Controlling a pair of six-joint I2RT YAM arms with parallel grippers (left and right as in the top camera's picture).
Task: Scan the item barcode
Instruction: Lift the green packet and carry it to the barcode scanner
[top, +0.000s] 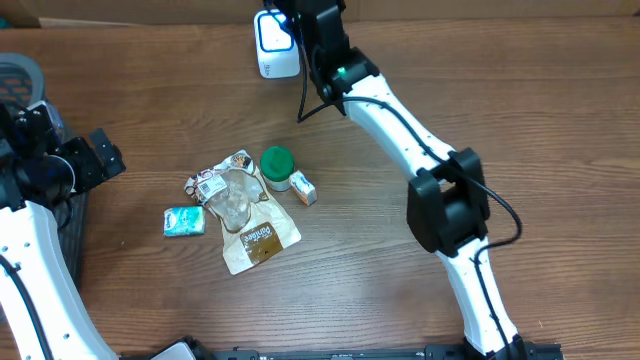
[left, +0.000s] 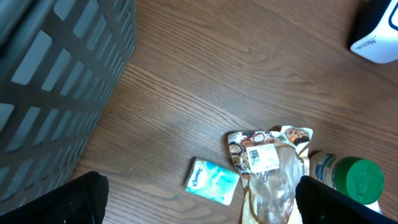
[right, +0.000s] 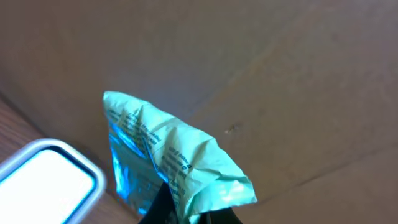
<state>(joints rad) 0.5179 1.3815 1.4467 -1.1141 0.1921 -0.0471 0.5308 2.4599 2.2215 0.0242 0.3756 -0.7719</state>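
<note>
At scanner (top: 274, 50), right arm (top: 400, 125) outstretched, right tool (right: 185, 210) pinching green packet (right: 168, 152).

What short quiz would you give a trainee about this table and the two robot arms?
1. True or false: the right pincer grips a pale green packet.
2. The lid of the jar is: A red, B green, C blue?
3. Which pincer stands open?
Key: 1 true; 2 B; 3 the left pincer.
</note>
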